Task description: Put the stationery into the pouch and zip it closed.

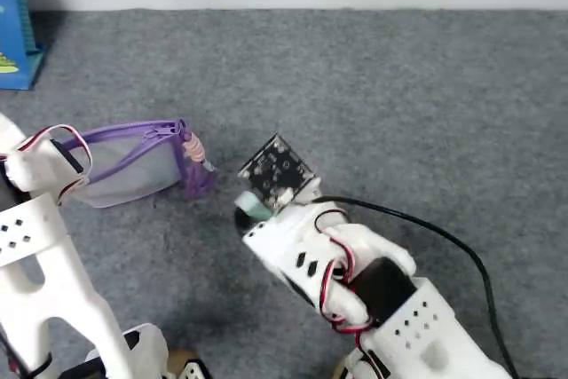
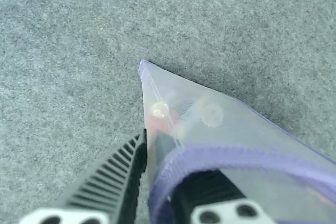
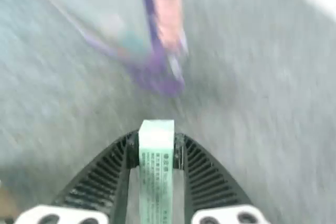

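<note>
Grey carpet covered the table. At its left side lay the translucent, purple-trimmed pouch, with the left gripper pinching the pouch's rim between its fingers. The right gripper was clamped on a pale green stationery block and hung near the pouch's zip end, by the pink pull.
</note>
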`<act>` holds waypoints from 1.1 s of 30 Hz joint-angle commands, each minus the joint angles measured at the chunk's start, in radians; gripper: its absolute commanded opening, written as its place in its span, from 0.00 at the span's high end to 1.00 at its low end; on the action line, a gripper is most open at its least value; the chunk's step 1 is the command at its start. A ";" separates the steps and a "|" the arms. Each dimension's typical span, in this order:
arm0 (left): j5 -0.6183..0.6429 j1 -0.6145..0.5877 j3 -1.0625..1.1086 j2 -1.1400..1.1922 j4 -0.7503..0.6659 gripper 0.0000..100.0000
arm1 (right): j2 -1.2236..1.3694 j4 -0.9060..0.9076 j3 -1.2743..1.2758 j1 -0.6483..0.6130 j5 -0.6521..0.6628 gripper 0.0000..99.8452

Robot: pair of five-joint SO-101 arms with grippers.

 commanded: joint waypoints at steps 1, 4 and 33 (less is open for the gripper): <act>0.008 0.044 -0.002 0.000 0.017 0.99 | -0.030 -0.134 -0.061 -0.064 0.008 0.99; 0.009 0.100 -0.002 0.000 0.017 0.99 | -0.036 -0.255 -0.061 -0.088 0.008 0.99; 0.012 0.230 0.076 -0.193 0.017 0.99 | 0.303 -1.415 0.146 -0.067 0.015 0.99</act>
